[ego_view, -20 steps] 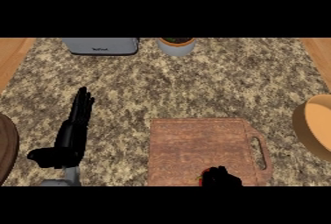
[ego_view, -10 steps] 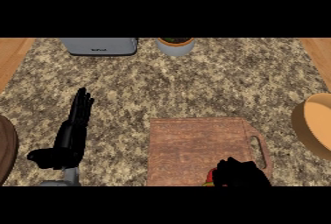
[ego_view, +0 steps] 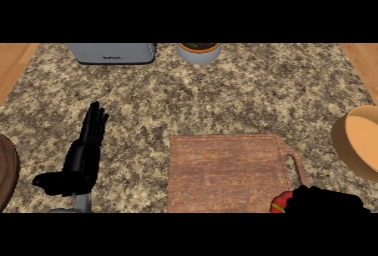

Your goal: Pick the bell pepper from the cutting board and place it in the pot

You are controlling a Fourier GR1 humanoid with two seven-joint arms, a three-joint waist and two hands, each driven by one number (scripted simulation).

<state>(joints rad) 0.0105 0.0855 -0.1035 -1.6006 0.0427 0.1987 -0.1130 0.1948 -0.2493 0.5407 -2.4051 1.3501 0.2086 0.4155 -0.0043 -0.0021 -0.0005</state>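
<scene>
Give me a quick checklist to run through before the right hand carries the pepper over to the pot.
1. Right hand curled round bell pepper: ok, only a red sliver shows at the cutting board corner.
2. Pepper lifted off the board: cannot tell.
3. Pot in view: ok, partly cut off at the right edge.
4. Pot free inside: cannot tell.
5. Left hand out of the way: ok, resting open at the left.

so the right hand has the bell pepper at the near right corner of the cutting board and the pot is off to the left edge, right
Not quite: the pot sits at the right edge of the counter, not the left, as the head view shows. The rest holds: the right hand is curled on the bell pepper at the cutting board's near right corner.
</scene>
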